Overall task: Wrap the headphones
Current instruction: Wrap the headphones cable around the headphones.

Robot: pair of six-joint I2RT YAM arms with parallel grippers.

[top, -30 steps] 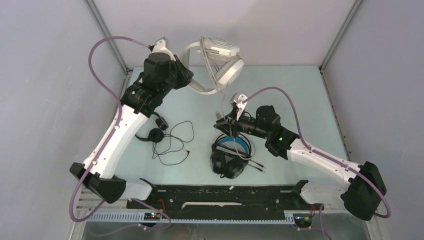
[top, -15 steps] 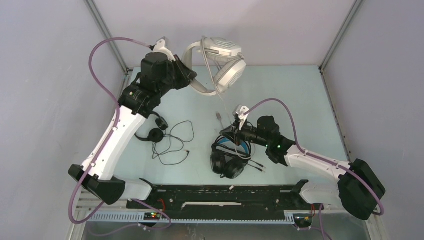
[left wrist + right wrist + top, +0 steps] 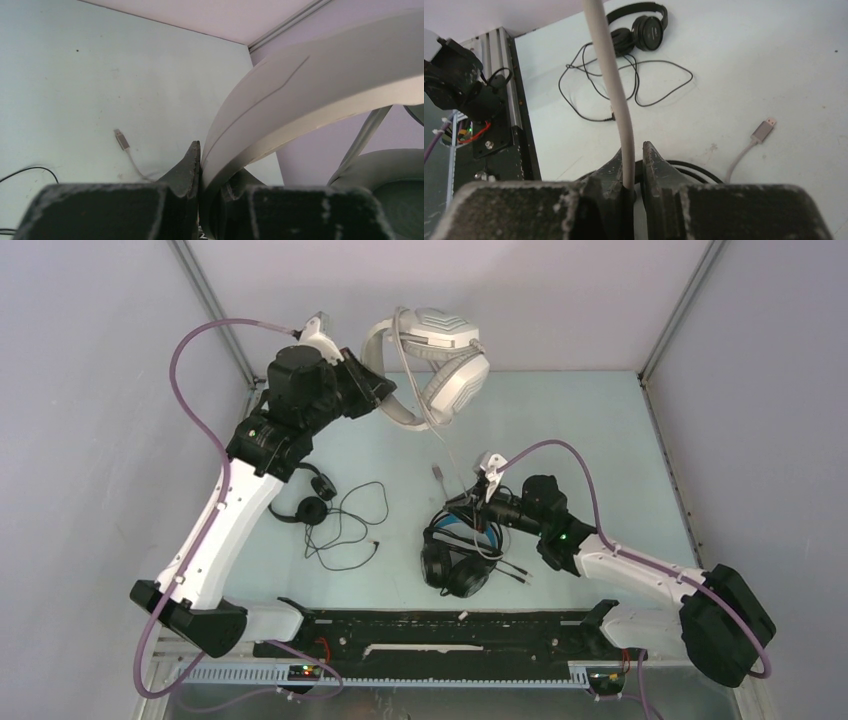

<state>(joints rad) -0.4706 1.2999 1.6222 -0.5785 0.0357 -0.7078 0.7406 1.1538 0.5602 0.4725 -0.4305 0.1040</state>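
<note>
My left gripper [image 3: 386, 397] [image 3: 215, 166] is shut on the headband of the big white-grey headphones [image 3: 455, 380] [image 3: 310, 95] and holds them up over the table's back. Their white cord [image 3: 447, 450] [image 3: 610, 65] runs down taut into my right gripper [image 3: 469, 503] [image 3: 633, 150], which is slightly open around it. The cord's USB plug [image 3: 437, 472] [image 3: 763, 130] [image 3: 121, 139] lies on the table. Just under my right gripper lie the bulky black headphones [image 3: 456, 562]. The small thin black headphones [image 3: 308, 499] [image 3: 644, 27] lie at the left, their thin cord [image 3: 350, 525] [image 3: 634, 80] spread loose.
A black rail [image 3: 450, 635] [image 3: 489, 120] with electronics runs along the near edge between the arm bases. Grey walls close the table [image 3: 600, 440] on the left, back and right.
My right gripper has dropped back toward the black headphones and is slightly open around the white cord. My left arm has turned the white headphones slightly to the right.
</note>
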